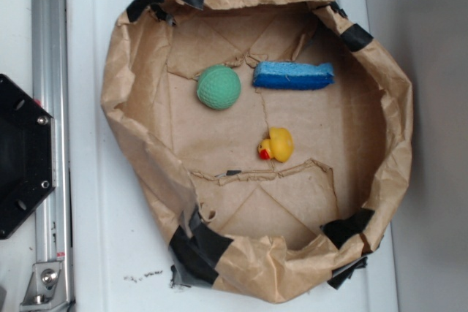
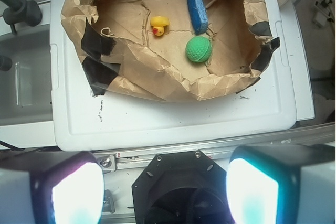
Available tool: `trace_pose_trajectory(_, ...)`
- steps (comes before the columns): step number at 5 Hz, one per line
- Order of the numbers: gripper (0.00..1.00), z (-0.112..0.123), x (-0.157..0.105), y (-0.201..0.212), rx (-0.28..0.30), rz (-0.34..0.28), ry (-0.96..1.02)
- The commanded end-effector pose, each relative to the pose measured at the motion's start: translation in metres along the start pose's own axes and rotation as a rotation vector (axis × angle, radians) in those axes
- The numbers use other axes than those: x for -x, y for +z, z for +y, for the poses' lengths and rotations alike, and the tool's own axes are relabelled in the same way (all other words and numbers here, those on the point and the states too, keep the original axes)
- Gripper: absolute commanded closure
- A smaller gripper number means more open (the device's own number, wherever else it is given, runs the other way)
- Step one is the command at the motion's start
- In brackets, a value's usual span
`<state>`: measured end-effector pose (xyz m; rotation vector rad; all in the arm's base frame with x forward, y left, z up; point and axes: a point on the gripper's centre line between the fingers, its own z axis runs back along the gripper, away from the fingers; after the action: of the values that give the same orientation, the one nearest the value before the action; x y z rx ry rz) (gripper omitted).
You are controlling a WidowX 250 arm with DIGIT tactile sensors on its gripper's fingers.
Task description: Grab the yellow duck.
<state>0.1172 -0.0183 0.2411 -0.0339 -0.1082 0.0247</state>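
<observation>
The two fingers (image 2: 65,190) fill the bottom corners of the wrist view, blurred and glowing pale, set wide apart with nothing between them but the black base (image 2: 181,187) and a metal rail far below; the gripper (image 2: 165,192) holds and touches nothing. It hangs high and well back from the work, its camera looking down and forward over the near edge of a white lid (image 2: 173,119) toward a paper bowl (image 2: 157,80) patched with black tape. The arm itself shows in neither view: the exterior view takes in only the black base (image 1: 22,155) and the rail (image 1: 51,107) at the left edge, with no finger over the bowl. That overhead view gives the layout plainly. The duck (image 1: 277,145) sits on the bowl's floor near the middle, beak toward the base side, clear of the walls. The ball (image 1: 219,87) lies well apart from it, and the sponge (image 1: 293,75) lies just beside the ball, neither touching the duck. The wrist view shows the same three from the base side: duck (image 2: 159,25) to the left, ball (image 2: 198,49) nearer, sponge (image 2: 198,9) behind it, seen end-on.
</observation>
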Motion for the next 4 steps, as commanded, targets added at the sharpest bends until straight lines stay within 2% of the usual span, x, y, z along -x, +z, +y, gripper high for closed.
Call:
trace_pose_trajectory(1,0.0,0.0,0.0,0.0,0.0,0.0,0.0)
trace_pose_trajectory(2,0.0,0.025,-0.049,-0.014,0.008,0.035,-0.116)
trace_pose_trajectory(3,0.0,0.022,-0.097,-0.039,-0.019,0.075,-0.268)
trace_pose_trajectory(4,0.0,0.019,-0.127,-0.075,-0.049,0.11,-0.426)
